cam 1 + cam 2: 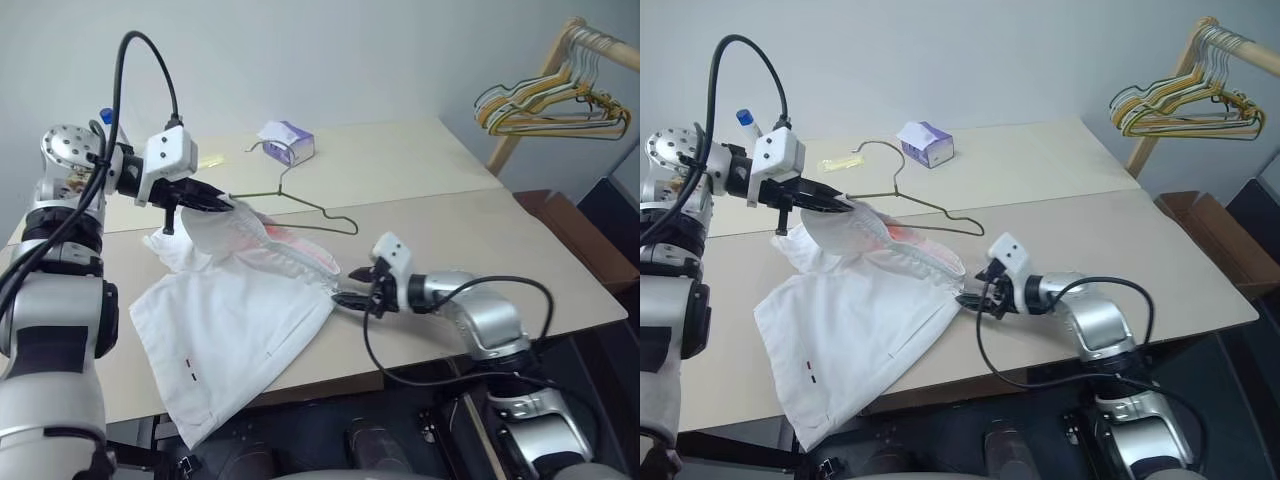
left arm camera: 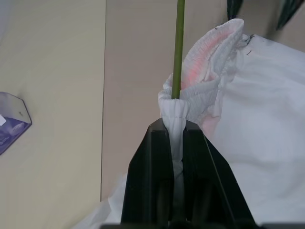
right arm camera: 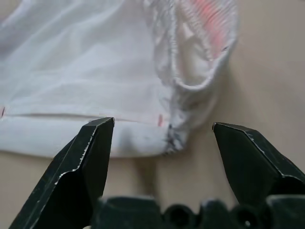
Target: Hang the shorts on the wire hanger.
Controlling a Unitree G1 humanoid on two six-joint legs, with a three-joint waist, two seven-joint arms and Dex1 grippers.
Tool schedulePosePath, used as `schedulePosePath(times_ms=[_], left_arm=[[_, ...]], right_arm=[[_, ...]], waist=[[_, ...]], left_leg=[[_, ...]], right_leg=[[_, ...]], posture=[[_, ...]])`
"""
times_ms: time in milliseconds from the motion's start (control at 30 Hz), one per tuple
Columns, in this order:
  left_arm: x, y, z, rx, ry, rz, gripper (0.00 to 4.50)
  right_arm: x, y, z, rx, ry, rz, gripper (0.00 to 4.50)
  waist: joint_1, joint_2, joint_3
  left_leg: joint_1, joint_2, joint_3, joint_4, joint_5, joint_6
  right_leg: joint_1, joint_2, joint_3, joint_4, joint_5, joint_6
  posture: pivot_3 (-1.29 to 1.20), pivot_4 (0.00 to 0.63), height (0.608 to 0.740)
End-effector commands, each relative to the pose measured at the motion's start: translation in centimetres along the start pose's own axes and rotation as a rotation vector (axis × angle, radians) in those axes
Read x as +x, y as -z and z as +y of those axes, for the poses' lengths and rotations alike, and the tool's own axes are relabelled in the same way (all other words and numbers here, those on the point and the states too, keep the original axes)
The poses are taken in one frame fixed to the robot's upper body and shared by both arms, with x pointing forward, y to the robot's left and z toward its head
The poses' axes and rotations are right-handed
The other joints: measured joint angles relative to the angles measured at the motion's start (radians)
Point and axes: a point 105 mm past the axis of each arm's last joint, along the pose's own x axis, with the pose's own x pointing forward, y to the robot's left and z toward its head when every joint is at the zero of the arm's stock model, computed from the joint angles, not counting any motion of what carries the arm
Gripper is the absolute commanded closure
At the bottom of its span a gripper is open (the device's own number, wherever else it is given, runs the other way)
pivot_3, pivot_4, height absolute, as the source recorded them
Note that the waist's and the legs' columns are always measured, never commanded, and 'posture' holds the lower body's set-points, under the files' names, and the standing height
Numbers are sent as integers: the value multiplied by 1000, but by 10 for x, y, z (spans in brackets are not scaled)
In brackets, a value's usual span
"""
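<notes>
left gripper (image 1: pixel 215 200), upper left of the head view, is clenched on the gathered waistband of the shorts (image 1: pixel 235 320), lifting that end off the table (image 1: pixel 440 160). in its wrist view the band is pinched between the black fingers (image 2: pixel 150 181), with the green wire rising out of the bunched cloth. the rest of the white shorts drapes down and spreads across the table toward the lower left edge. the wire hanger (image 1: pixel 300 205) is at upper centre with its left end inside the raised band, hook toward the purple-white tissue box (image 1: pixel 288 142); its print is too small to read, and no other writing can be made out. right of centre, the right gripper (image 1: pixel 350 297) is released, jaws spread wide, just beside the near end of the waistband and holding nothing.

judging the step: the band needs opening so the other hanger shoulder can slide in. the right gripper should take the free waistband end low, then pull gently away from the left so the elastic stretches without slipping.

far right, bunched hangers (image 1: pixel 550 105) hang on a wooden rack.
</notes>
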Motion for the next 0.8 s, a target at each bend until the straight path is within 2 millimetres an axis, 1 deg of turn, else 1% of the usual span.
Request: schedulePosePath(times_ms=[33, 67, 133, 333, 400, 433, 500, 567, 633, 800], left_arm=[[-9, -11, 7, 44, -35, -14, 4500], [-9, -11, 7, 44, -36, -14, 4500], [-9, -11, 7, 44, -37, -16, 4500], [-11, -10, 8, 38, -51, -16, 4500], [-12, -9, 8, 36, -53, -17, 4500], [-13, -9, 7, 36, -54, -24, 4500], [-15, -11, 7, 31, -54, -47, 4500], [-19, -15, 6, 21, -56, -80, 4500], [-23, -17, 3, 17, -49, -93, 4500], [-30, -15, -5, -1, -22, -97, 4500]], right_arm=[[6, -17, -3, 32, 14, -71, 971], [8, -20, -4, 59, 13, -85, 1158], [8, -23, -6, 78, 16, -100, 1730], [6, -22, -16, 161, 57, -103, 3820], [6, -21, -18, 177, 63, -108, 4410], [5, -21, -18, 177, 68, -105, 4481], [3, -21, -21, 177, 78, -104, 4481], [-2, -21, -28, 153, 121, -102, 4481], [-11, -24, -39, 147, 168, -109, 4481], [-38, -31, -63, 145, 221, -126, 4481]], waist=[[3, 0, 0], [4, 0, 0], [3, 0, 0], [3, 0, 0], [2, 0, 0], [2, 0, 0], [0, 0, 0], [0, 0, 0], [-3, 0, 0], [-1, 0, 0]], left_leg=[[0, 0, 0, 0, 0, 0], [0, -1, 0, 0, 0, 0], [0, -1, -1, 0, 0, 0], [0, -1, -1, 0, 0, 0], [0, -1, -1, 0, 0, 0], [0, -1, -1, 0, 0, 0], [0, -1, -1, 0, 0, 0], [0, -1, -1, 0, 0, 0], [-1, -1, -1, 0, 0, 0], [0, -1, -4, 0, 0, 0]], right_leg=[[0, 0, 0, 0, 0, 0], [0, -1, 0, 0, 0, 0], [0, -1, 0, 0, 0, 0], [0, -1, -1, 1, 0, 0], [0, -1, -1, 1, 0, 0], [0, -1, -1, 1, 0, 0], [0, -1, -1, 1, 0, 0], [0, -1, -1, 1, 0, 0], [0, -1, -1, 1, 0, 1], [0, -2, 0, 3, 0, 1]], posture=[[-66, 0, 740], [-65, 0, 740], [-62, 0, 740], [-61, 0, 740], [-62, 0, 740], [-61, 0, 740], [-63, 0, 740], [-65, 0, 740], [-66, 0, 740], [-74, 0, 740]])
